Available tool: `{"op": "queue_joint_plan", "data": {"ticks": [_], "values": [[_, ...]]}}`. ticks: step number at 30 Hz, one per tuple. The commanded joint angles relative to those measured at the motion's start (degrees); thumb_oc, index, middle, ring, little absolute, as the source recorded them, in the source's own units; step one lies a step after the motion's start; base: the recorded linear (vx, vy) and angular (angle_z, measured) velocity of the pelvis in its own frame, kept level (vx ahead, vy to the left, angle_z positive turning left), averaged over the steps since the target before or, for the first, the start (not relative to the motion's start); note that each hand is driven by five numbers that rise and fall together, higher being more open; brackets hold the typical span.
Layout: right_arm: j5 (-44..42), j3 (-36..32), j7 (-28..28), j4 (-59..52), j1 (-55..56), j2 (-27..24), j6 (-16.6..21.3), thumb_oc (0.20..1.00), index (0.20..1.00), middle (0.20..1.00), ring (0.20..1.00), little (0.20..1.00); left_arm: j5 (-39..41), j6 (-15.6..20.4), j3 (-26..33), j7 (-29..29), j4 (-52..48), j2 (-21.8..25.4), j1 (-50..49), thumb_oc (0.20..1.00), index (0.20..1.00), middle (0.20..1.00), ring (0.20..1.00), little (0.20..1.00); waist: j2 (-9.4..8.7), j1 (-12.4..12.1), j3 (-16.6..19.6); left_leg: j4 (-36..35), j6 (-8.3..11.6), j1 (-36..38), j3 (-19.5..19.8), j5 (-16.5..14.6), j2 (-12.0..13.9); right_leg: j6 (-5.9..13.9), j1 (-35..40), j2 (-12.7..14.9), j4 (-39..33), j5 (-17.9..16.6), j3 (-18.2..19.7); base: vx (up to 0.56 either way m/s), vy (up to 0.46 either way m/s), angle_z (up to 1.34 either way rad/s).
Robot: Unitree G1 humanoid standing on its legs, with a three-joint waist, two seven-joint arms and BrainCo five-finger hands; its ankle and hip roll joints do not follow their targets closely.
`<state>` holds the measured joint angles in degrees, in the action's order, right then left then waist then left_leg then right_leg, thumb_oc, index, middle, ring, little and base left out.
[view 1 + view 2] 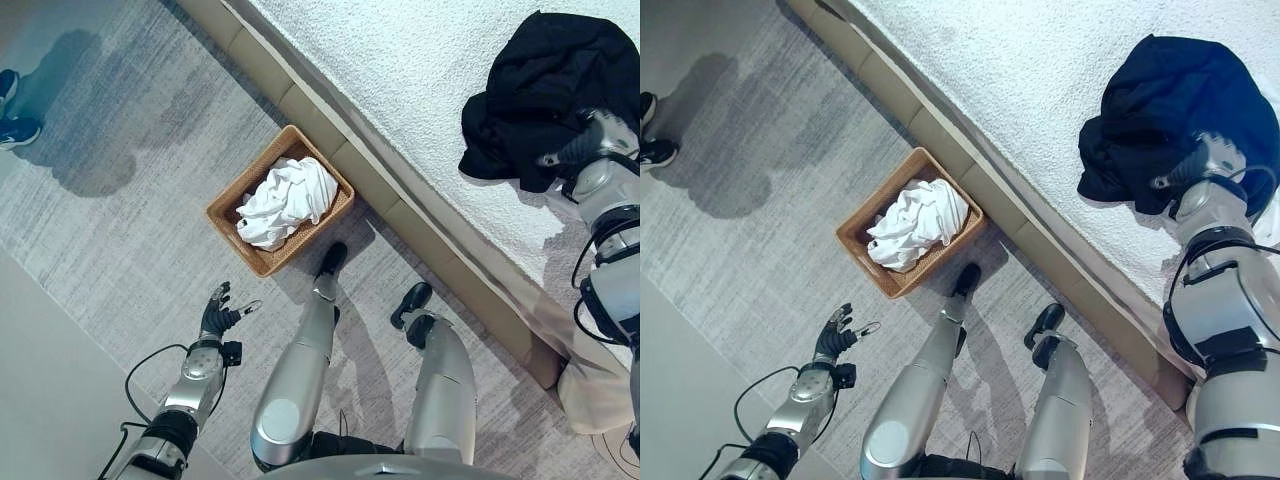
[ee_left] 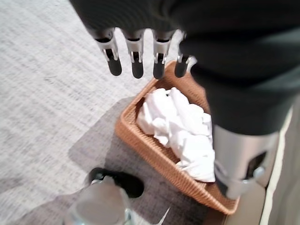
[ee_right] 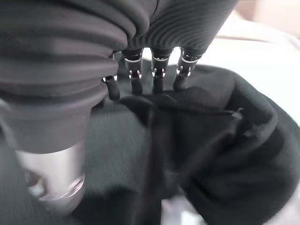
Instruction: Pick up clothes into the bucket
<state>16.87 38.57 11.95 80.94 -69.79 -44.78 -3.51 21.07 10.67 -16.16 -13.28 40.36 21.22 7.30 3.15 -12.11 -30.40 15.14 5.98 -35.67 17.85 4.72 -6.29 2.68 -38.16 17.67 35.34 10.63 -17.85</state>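
At your far left a person's shoes (image 1: 14, 108) stand on the grey carpet (image 1: 110, 230). Your left hand (image 1: 218, 312) hangs low over the carpet, fingers straight and spread, holding nothing. Just past it, the wicker basket (image 1: 228, 218) sits on the floor against the tan base (image 1: 370, 180) of the bed, with a crumpled white cloth (image 1: 287, 200) inside it. To the right, up on the white bedspread (image 1: 400, 70), lies a heap of black clothes (image 1: 545, 85). Your right hand (image 1: 590, 135) rests on that heap's near edge; in its wrist view the fingers (image 3: 158, 82) reach down with their tips touching the black fabric, but they have not yet closed on it.
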Motion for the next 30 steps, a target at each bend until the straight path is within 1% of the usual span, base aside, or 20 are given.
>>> {"op": "queue_joint_plan", "data": {"ticks": [1,4,8,11,13,16,17,18,21,22,23,24,30], "values": [[1.8,1.0,-0.7,1.5,-2.7,-3.1,-1.6,0.200,0.200,0.200,0.200,0.200,1.0,0.1,-1.0,0.7,0.6,-0.5,1.1,1.000,1.000,1.000,1.000,1.000,1.77,0.4,0.6,0.7,-2.22,0.5,0.5,-2.6,-0.5,3.71,5.1,-0.9,-2.4,0.9,1.0,0.00,0.000,0.00],[1.1,0.6,0.2,0.6,-3.2,-3.0,-1.5,0.200,0.200,0.200,0.200,0.200,1.3,0.0,-1.4,0.7,0.8,-0.9,1.9,1.000,1.000,1.000,1.000,1.000,1.58,0.6,0.6,0.0,-2.09,0.8,0.4,-2.3,-0.4,3.74,5.1,-1.1,-2.7,1.0,1.1,0.00,0.000,0.00],[-1.9,-0.6,2.1,-1.2,-4.7,-3.1,-0.9,0.200,0.200,0.200,0.200,0.200,1.5,0.2,-1.7,0.2,0.9,-1.4,2.7,1.000,1.000,1.000,1.000,1.000,1.01,1.2,0.6,-0.2,-2.15,0.9,0.0,-2.3,-0.1,3.84,5.0,-1.4,-3.1,0.8,1.5,0.00,0.000,0.00],[-8.0,-3.1,4.5,-3.4,-6.5,-3.0,0.3,0.200,0.200,0.200,0.200,0.200,2.3,0.4,-1.5,-0.3,0.6,-1.6,2.8,1.000,1.000,1.000,1.000,1.000,0.54,1.7,0.6,0.1,-2.26,0.8,-0.5,-2.6,0.0,3.96,4.9,-1.6,-3.3,0.7,2.0,0.00,0.000,0.00],[-10.6,-3.6,6.7,-5.7,-8.2,-2.8,1.3,0.200,0.200,0.200,0.200,0.200,2.5,0.5,-1.5,-0.6,0.5,-1.6,2.6,1.000,1.000,1.000,1.000,1.000,-0.02,2.1,0.6,0.6,-2.32,0.9,-1.1,-2.9,0.2,4.01,5.0,-1.8,-3.5,0.4,2.5,0.00,0.033,-0.04],[-12.3,-3.1,8.7,-10.5,-9.7,-2.6,2.6,0.200,0.200,0.200,0.200,0.200,2.3,0.8,-1.2,-0.9,0.9,-1.1,2.7,1.000,1.000,1.000,1.000,1.000,-0.97,3.0,0.6,1.2,-2.40,0.9,-2.0,-3.3,0.4,4.02,5.2,-2.1,-3.9,0.2,3.2,-0.01,0.032,-0.06],[-12.3,-3.1,8.7,-10.5,-9.7,-2.6,2.6,0.200,0.200,0.200,0.200,0.200,2.3,0.8,-1.2,-0.9,0.9,-1.1,2.7,1.000,1.000,1.000,1.000,1.000,-1.00,3.0,0.6,1.2,-2.41,0.9,-2.0,-3.3,0.4,4.02,5.2,-2.1,-3.9,0.2,3.2,-0.09,0.086,-0.07],[-13.4,-3.6,10.6,-15.7,-10.7,-3.1,3.4,0.200,0.200,0.200,0.200,0.200,2.2,1.0,-0.7,-1.4,1.0,-0.8,3.0,1.000,1.000,1.000,1.000,1.000,-1.37,3.6,0.6,1.3,-2.48,-0.2,-2.4,-1.8,0.7,3.69,4.5,-2.4,-5.0,-2.1,3.1,-0.10,0.095,-0.16],[-13.6,-4.7,13.9,-25.4,-11.6,-4.6,4.0,0.200,0.200,0.200,0.200,0.200,2.0,1.5,-0.1,-2.0,0.5,-0.3,2.7,1.000,1.000,1.000,1.000,1.000,-2.40,4.7,0.6,1.8,-2.61,0.4,-3.4,-2.3,0.8,3.85,4.8,-2.7,-5.3,-2.6,3.9,-0.05,0.064,-0.23],[-13.5,-4.8,13.9,-25.5,-11.5,-4.6,3.9,0.200,0.200,0.200,0.200,0.200,2.0,1.5,-0.1,-2.0,0.5,-0.2,2.7,1.000,1.000,1.000,1.000,1.000,-2.43,4.6,0.6,1.8,-2.62,0.4,-3.4,-2.3,0.9,3.85,4.8,-2.7,-5.3,-2.6,4.0,-0.02,0.071,-0.20],[-14.0,-6.3,15.9,-29.9,-11.6,-5.4,4.5,0.200,0.200,0.200,0.200,0.200,1.7,1.7,0.2,-2.3,-0.2,0.2,2.3,1.000,1.000,1.000,1.000,1.000,-2.99,5.2,0.6,2.4,-2.85,1.0,-4.1,-2.9,0.9,3.91,5.4,-2.8,-5.9,-2.9,4.6,-0.03,0.074,-0.25],[-13.9,-7.0,16.6,-33.2,-11.7,-5.8,4.7,0.200,0.200,0.200,0.200,0.200,1.7,1.9,0.5,-2.5,-1.2,0.5,2.0,1.000,1.000,1.000,1.000,1.000,-3.30,5.5,0.6,2.9,-2.95,1.1,-4.6,-3.3,0.9,3.90,5.7,-2.9,-6.2,-3.1,4.9,-0.03,0.099,-0.24],[-12.2,-11.6,19.7,-46.8,-10.4,-7.5,5.8,0.200,0.200,0.200,0.200,0.200,0.8,2.7,2.1,-3.3,-5.6,2.3,2.2,1.000,1.000,1.000,1.000,1.000,-4.80,6.9,0.6,4.4,-3.42,3.3,-6.7,-4.8,1.2,4.51,7.9,-3.3,-7.9,-4.6,6.6,-0.03,0.067,-0.24]]}}
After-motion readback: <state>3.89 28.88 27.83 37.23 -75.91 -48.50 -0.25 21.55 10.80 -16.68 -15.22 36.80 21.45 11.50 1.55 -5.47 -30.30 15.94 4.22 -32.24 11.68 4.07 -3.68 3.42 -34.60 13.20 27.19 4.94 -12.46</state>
